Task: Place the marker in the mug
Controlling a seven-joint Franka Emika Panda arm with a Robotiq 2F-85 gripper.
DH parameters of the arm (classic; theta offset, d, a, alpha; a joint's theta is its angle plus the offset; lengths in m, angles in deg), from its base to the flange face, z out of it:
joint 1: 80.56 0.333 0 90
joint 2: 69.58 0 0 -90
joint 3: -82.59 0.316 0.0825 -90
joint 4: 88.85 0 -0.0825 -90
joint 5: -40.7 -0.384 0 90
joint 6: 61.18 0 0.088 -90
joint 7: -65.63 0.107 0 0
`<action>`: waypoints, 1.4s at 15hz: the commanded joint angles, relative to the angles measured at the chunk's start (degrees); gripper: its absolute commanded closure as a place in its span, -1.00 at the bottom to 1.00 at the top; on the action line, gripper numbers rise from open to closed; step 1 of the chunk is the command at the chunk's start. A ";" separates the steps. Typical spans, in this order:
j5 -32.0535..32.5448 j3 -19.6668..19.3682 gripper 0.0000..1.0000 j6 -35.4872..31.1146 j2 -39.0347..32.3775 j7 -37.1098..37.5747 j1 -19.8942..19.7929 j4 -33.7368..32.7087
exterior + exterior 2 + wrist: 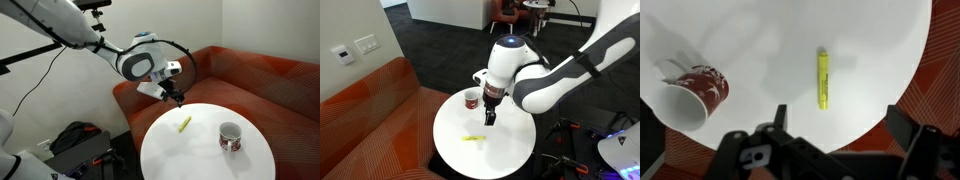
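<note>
pincer (838, 114) spread wide, empty, over white table (760, 40); nothing between marker (823, 79) and mug (695, 90); red sofa (250, 75) beside

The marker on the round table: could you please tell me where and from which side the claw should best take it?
Probably mid-length, from straight above. The marker lies flat on the table, thin and straight, well clear of the mug, so close the claw across its width.

round white table (200, 150) carries marker (184, 124) lying flat, mug (230, 136) upright, well apart.
</note>
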 commanded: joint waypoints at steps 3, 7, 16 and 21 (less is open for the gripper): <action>0.55 1.96 -1.00 0.67 -9.92 -0.13 -1.94 -7.82; 1.05 2.39 -1.00 2.47 -15.06 -1.09 -2.51 -12.20; 2.49 2.74 -1.00 4.18 -20.64 -0.11 -2.39 -15.66; 2.61 2.77 -1.00 4.60 -21.53 -0.46 -2.42 -16.59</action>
